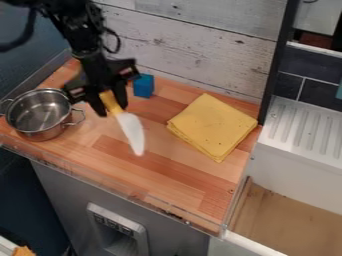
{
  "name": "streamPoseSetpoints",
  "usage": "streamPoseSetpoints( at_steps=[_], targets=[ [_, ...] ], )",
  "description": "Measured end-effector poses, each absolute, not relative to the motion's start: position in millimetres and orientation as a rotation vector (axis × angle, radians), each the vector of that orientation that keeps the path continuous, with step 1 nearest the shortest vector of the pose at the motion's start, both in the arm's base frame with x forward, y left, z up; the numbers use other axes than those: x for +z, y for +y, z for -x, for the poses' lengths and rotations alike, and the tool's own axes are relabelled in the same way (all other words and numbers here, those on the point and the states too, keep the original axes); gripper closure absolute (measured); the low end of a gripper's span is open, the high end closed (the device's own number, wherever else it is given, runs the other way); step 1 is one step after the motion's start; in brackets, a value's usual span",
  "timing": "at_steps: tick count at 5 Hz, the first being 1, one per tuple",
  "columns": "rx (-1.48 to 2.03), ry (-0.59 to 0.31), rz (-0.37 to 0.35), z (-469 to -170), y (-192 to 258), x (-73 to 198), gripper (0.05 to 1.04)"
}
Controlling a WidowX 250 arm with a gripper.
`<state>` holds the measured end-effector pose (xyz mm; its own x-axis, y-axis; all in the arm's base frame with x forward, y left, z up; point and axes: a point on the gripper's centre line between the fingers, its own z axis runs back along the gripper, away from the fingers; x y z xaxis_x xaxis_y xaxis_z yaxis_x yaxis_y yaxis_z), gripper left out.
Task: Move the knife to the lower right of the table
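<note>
The black gripper [110,104] hangs over the left part of the wooden table [180,175], between the steel pot and the blue block. It is shut on the yellow handle of the knife [132,131], one finger on each side. The knife's whitish blade points down and slightly right, toward the middle of the table. Part of the handle is hidden between the fingers.
A steel pot [41,112] with two handles stands left of the gripper. Behind it, near the wall, is a blue block [143,85]. A folded yellow cloth [212,126] lies at the right. A clear low rail [120,187] edges the front.
</note>
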<state>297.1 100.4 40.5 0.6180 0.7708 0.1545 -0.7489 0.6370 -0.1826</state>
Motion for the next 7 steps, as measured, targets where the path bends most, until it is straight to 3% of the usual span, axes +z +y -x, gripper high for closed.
streamPoseSetpoints(
  at_steps=[2,4,5,6,7],
  targets=[
    [0.882,-0.212,0.122,-294.7,65.8,24.3,0.655],
    [0.834,-0.153,0.061,-295.5,33.9,-17.3,0.655],
    [0.836,-0.17,0.065,-306.4,32.3,-18.8,0.577],
    [0.841,-0.164,0.053,-311.7,31.9,-18.3,0.269],
    [0.829,-0.159,0.068,-310.3,33.0,-17.5,0.08]
  ],
)
